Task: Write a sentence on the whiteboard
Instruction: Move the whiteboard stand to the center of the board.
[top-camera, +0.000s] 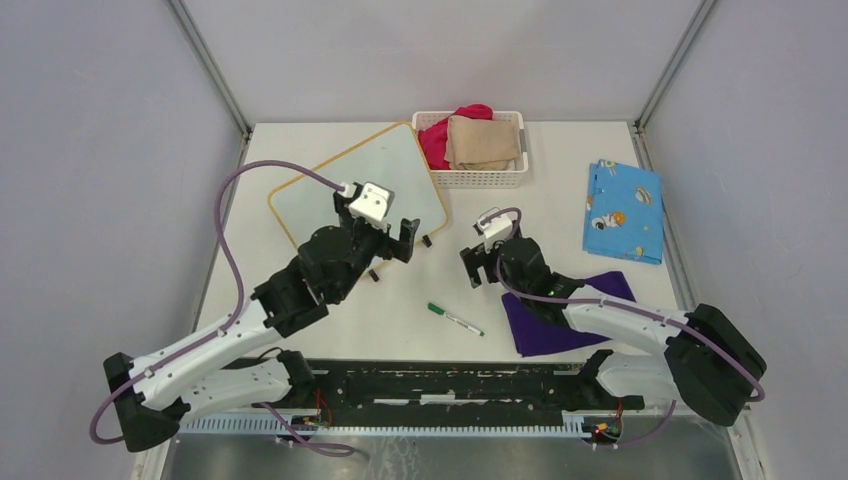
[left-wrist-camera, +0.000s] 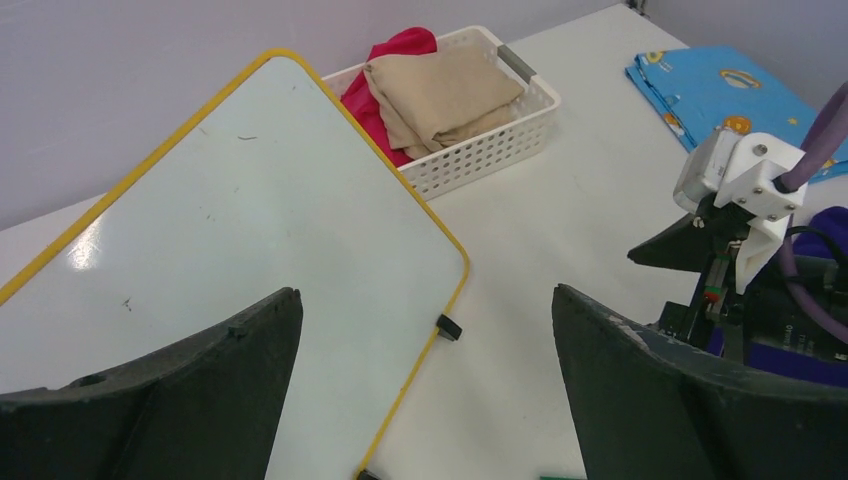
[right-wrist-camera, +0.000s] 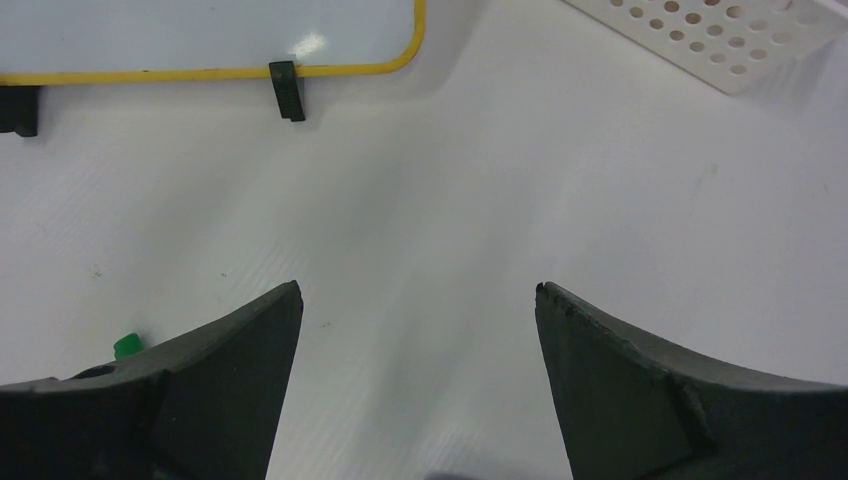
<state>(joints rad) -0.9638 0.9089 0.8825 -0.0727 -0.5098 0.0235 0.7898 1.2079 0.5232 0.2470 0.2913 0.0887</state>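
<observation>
Since whiteboard (top-camera: 360, 185) lies blank on far left of counter (top-camera: 545, 235), writing not begun. Marker (top-camera: 455, 319) lies loose between arms, likely within reach of either. Left end effector (top-camera: 393, 247) released, empty, above board's near corner; right end effector (top-camera: 480, 266) released, empty, likely poised for marker.

The left arm (top-camera: 300, 285) partly hides the whiteboard (top-camera: 380, 165).

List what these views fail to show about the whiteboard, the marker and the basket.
- whiteboard: the left gripper covers its near edge in the top view and its lower part in the left wrist view; writing there would be unseen.
- marker: label too small in the top view; right wrist view shows only a green tip behind a finger.
- basket: the folded cloths hide whatever lies beneath.
</observation>
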